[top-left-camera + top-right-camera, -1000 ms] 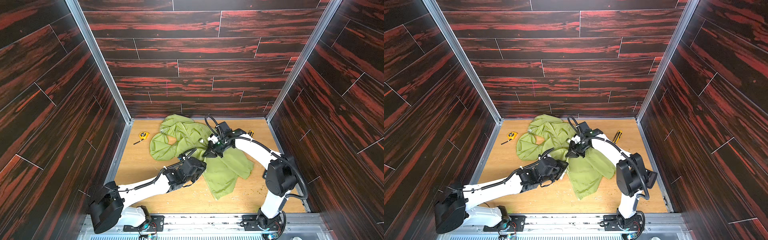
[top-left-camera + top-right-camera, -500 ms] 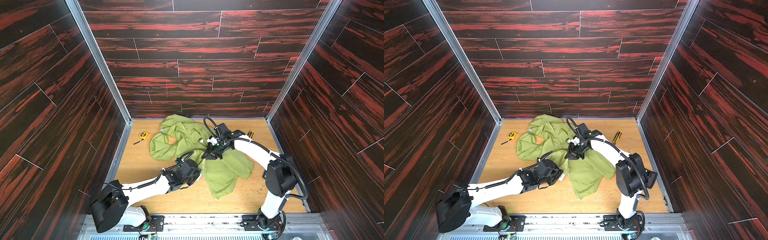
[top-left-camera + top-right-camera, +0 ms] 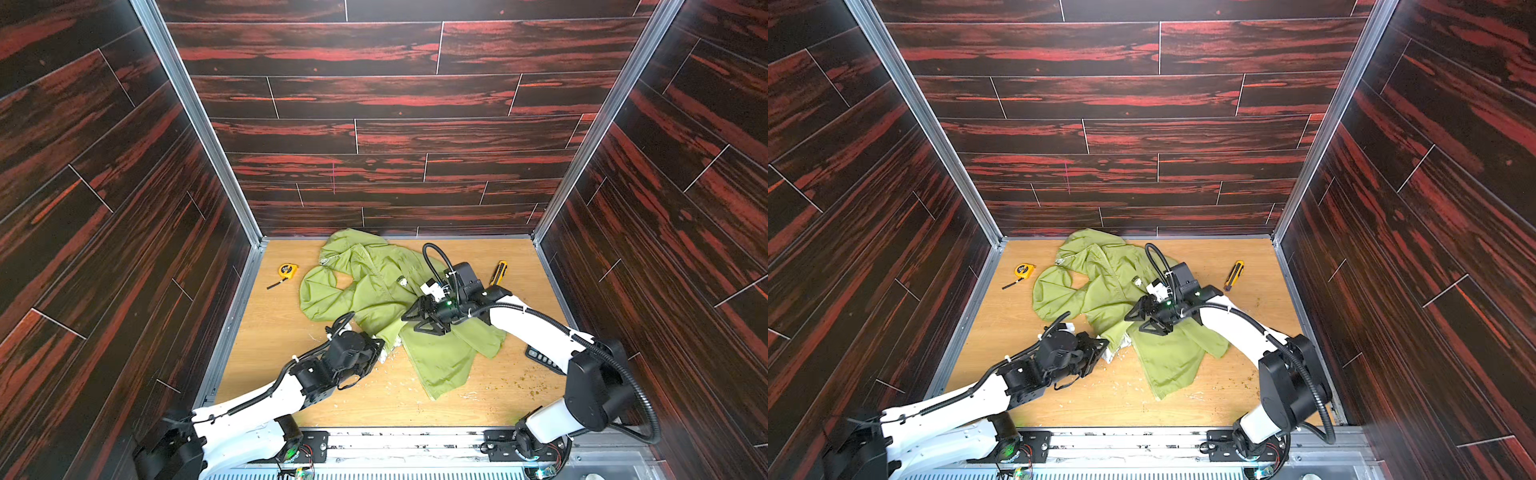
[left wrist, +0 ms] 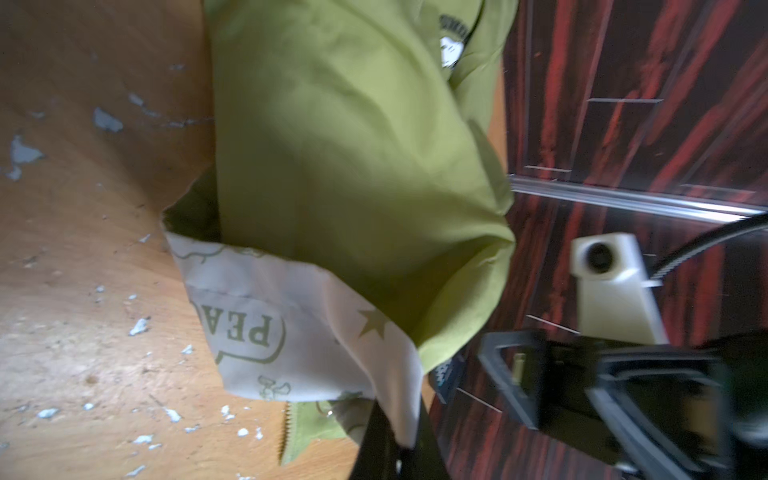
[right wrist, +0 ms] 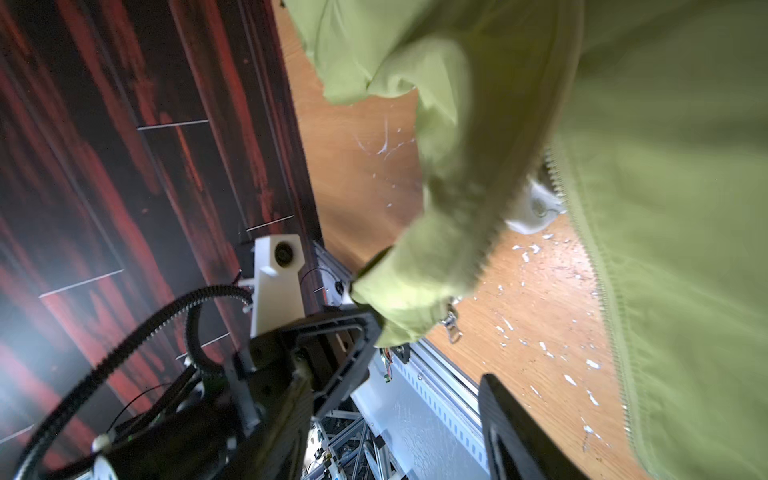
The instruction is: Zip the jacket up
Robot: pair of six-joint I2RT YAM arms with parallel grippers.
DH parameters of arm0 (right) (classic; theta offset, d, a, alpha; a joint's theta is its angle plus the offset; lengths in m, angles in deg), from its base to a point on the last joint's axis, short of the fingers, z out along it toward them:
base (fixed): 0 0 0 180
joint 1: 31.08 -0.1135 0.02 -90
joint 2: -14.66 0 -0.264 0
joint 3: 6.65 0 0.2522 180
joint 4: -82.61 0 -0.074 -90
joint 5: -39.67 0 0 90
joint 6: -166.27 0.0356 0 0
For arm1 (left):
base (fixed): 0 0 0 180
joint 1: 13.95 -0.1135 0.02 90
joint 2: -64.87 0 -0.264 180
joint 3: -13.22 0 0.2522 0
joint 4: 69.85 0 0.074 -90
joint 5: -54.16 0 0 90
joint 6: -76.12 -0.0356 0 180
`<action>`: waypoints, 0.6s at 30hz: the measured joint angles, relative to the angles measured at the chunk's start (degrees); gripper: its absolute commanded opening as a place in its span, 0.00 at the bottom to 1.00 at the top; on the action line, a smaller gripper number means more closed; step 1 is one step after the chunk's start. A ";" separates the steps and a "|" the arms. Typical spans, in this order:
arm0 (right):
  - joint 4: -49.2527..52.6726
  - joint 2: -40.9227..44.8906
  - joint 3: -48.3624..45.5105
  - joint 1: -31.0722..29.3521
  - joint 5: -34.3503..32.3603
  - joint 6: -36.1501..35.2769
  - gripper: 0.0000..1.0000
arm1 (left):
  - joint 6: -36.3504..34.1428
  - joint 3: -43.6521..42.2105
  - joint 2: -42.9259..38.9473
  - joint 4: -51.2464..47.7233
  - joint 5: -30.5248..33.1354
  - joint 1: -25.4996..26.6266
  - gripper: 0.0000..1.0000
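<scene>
- Since a second ago, the right gripper point(image 3: 419, 322) has let its jaws spread wide, while the left gripper point(image 3: 377, 350) has clamped shut and drawn back a little.
- The left gripper pinches the jacket point(image 3: 374, 291) at its near hem corner, where whitish printed lining point(image 4: 291, 324) and zipper teeth point(image 4: 286, 432) show.
- The right gripper hangs over the jacket's middle, jaws apart.
- The jacket lies crumpled on the table point(image 3: 270, 365).
- A yellow tape measure point(image 3: 288, 270) sits just beside the jacket's sleeve, and a utility knife point(image 3: 500, 272) lies near its opposite side.
</scene>
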 measured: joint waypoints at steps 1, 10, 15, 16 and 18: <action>-2.34 0.48 -1.57 0.00 0.63 1.27 0.64 | 0.42 -0.22 -0.92 0.02 0.00 -0.24 0.00; -22.03 4.11 -11.85 -1.29 3.63 10.71 0.59 | 5.97 -1.05 -4.11 3.39 -0.07 -0.68 0.00; -30.27 3.87 -13.55 -3.48 4.00 13.94 0.56 | 9.62 -1.05 -4.02 6.03 -0.11 -0.70 0.00; -31.74 3.63 -13.75 -3.80 4.09 14.53 0.55 | 10.21 -1.05 -4.02 6.43 -0.09 -0.74 0.00; -34.62 2.89 -13.90 -4.26 4.35 15.58 0.55 | 11.37 -1.05 -4.00 7.17 -0.07 -0.79 0.00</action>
